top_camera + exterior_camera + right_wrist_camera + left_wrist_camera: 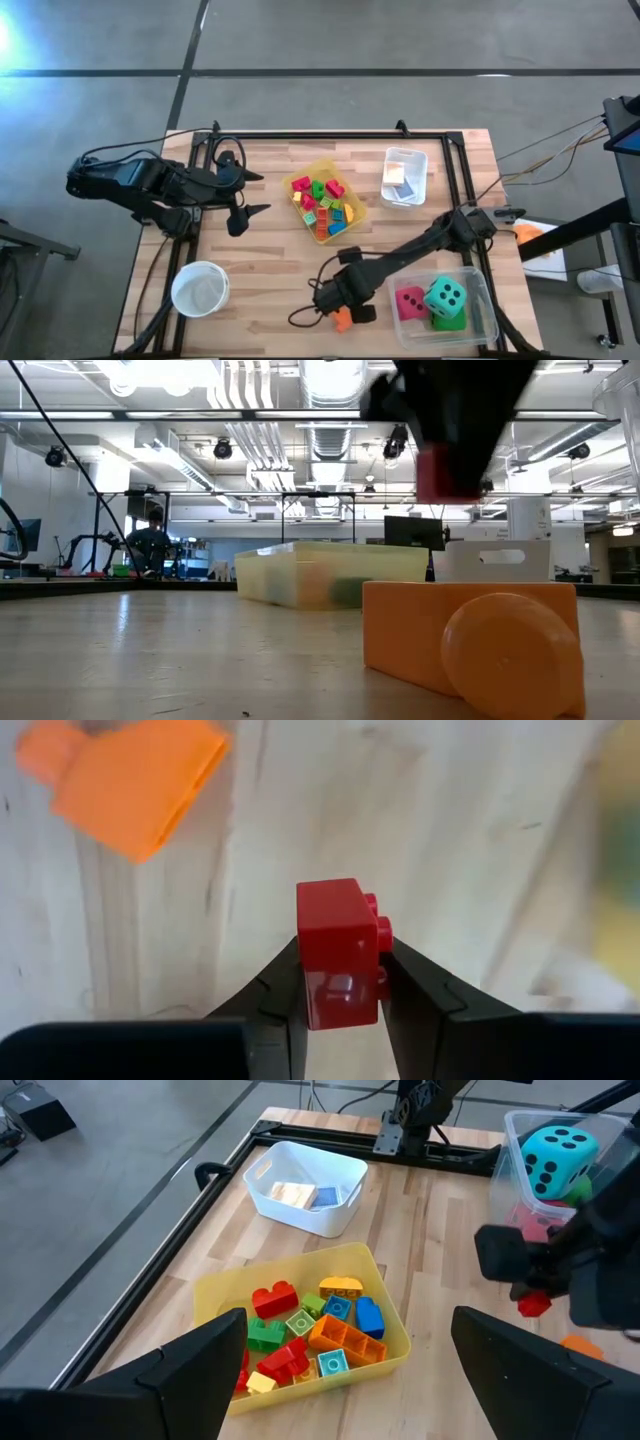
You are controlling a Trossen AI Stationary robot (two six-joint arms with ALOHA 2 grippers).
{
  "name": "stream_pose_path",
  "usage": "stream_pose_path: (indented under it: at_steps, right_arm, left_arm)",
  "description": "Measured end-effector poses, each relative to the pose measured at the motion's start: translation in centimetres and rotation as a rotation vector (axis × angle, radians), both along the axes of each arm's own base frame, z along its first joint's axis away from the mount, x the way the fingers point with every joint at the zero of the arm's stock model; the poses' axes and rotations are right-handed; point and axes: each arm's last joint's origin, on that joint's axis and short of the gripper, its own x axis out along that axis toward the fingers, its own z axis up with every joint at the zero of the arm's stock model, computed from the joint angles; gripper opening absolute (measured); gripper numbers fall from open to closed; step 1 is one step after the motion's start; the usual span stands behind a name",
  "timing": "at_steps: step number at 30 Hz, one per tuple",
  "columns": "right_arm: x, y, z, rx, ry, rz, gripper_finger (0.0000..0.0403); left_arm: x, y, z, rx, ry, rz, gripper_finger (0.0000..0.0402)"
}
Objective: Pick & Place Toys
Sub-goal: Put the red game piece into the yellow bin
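Observation:
A small red block (338, 955) hangs above the bare wood near the table's front edge, with my right gripper (338, 982) shut on it; the low view shows the red block (448, 472) high over the tabletop. An orange block (130, 780) lies on the table close beside it, also seen as the orange block (343, 320) from above. Several more coloured blocks fill the yellow bin (322, 165) at the table's middle. My left gripper (250, 195) stands open over the table's left side, nothing between its fingers. My right gripper pinches the red block by two opposite sides (312, 995) between its two fingers. The fingers come from above, pointing down. The block is lifted clear of the table, with its studs (380, 925) turned sideways toward one finger.
A clear bin (488, 300) at the front right holds a teal die (445, 295), a pink-red die (410, 302) and a green die (450, 320). A white bin (404, 160) stands at the back right, a round white bowl (200, 290) at the front left.

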Motion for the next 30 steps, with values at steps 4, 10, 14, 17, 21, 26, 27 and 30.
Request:
stream_pose_path:
  at_steps: [4,10,14,17,21,26,27,30]
  right_arm:
    - [0.6,-1.1,2.6,-0.025,-0.047,0.007,0.0086]
    - [1.9,-3.6,5.9,-0.021,-0.129,0.038,0.0086]
    - [2.5,-6.0,7.5,-0.018,-0.151,0.027,0.0086]
    - [2.9,-8.0,8.0,-0.022,-0.155,0.011,0.0086]
    - [3.2,-10.8,8.5,-0.02,-0.162,-0.019,0.0086]
    - [3.7,-14.2,8.7,-0.025,-0.162,-0.07,0.0086]
    - [3.8,-14.9,8.7,-0.027,-0.161,-0.081,0.0086]
    - [3.9,-16.8,8.7,-0.019,-0.158,-0.113,0.0086]
  left_arm:
    - [0.0,0.0,0.0,0.0,0.0,0.0,0.0351]
    - [0.0,0.0,0.0,0.0,0.0,0.0,0.0351]
    - [0.0,0.0,0.0,0.0,0.0,0.0,0.0351]
    - [0.0,0.0,0.0,0.0,0.0,0.0,0.0351]
    - [0.0,0.0,0.0,0.0,0.0,0.0,0.0351]
    - [0.0,0.0,0.0,0.0,0.0,0.0,0.0351]
    - [0.0,0.0,0.0,0.0,0.0,0.0,0.0351]
    - [0.0,0.0,0.0,0.0,0.0,0.0,0.0351]
